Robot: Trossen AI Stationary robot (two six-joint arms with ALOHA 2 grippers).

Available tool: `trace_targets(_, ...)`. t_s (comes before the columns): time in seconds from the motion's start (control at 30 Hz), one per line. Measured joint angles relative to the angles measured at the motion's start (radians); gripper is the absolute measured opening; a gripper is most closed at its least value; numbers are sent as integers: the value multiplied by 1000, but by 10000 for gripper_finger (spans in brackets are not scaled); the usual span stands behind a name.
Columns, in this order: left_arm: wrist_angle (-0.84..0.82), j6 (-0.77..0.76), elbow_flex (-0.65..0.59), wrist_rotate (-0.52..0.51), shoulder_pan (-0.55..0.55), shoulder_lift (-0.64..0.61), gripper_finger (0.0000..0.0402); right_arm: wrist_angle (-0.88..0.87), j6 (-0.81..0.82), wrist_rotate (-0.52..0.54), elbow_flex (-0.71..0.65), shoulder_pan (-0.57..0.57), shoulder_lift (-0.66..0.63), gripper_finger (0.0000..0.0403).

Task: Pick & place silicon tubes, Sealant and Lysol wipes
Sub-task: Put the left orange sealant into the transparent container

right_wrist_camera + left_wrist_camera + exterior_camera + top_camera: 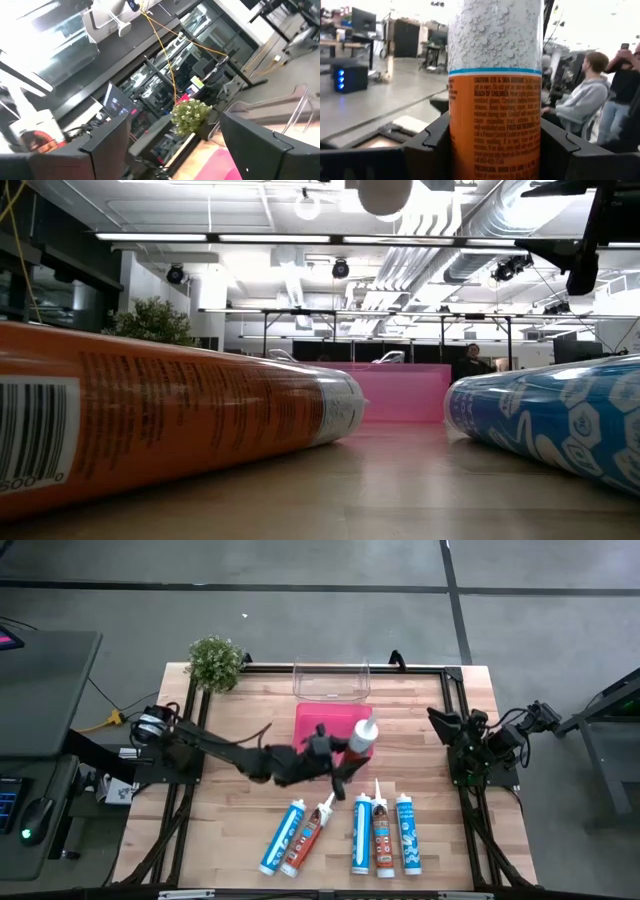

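Note:
My left gripper (343,753) reaches from the table's left to its middle and is shut on a sealant tube with an orange label and a white bubble-printed upper end. It holds the tube over the near right corner of the pink box (325,722). In the left wrist view the tube (495,75) fills the gap between the fingers. Several sealant tubes (382,832) lie on their sides on the table near its near edge. My right gripper (175,145) is open and empty at the table's right side (470,745). My left gripper pinches the tube's orange-labelled body (495,155) between its two fingers (434,145), one on each side, lying across the tube. The tube is lifted clear and tilted, its white end (367,730) pointing toward the table's far right.
A clear plastic bin (331,680) stands behind the pink box at the far edge. A small green plant (215,662) sits at the far left corner. In the low view an orange tube (150,420) and a blue tube (560,420) lie close by. People show in the room beyond (585,100).

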Motion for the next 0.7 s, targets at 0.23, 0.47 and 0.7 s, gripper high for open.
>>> trace_targets(0.23,32,-25,-2,225,113,5,186,0,32,1,0,0,0,303)
trace_targets(0.47,37,-24,-2,332,179,5,184,7,31,-20,0,0,0,303)
trace_targets(0.7,45,-24,-2,370,229,5,184,-3,-230,-245,46,0,0,303)
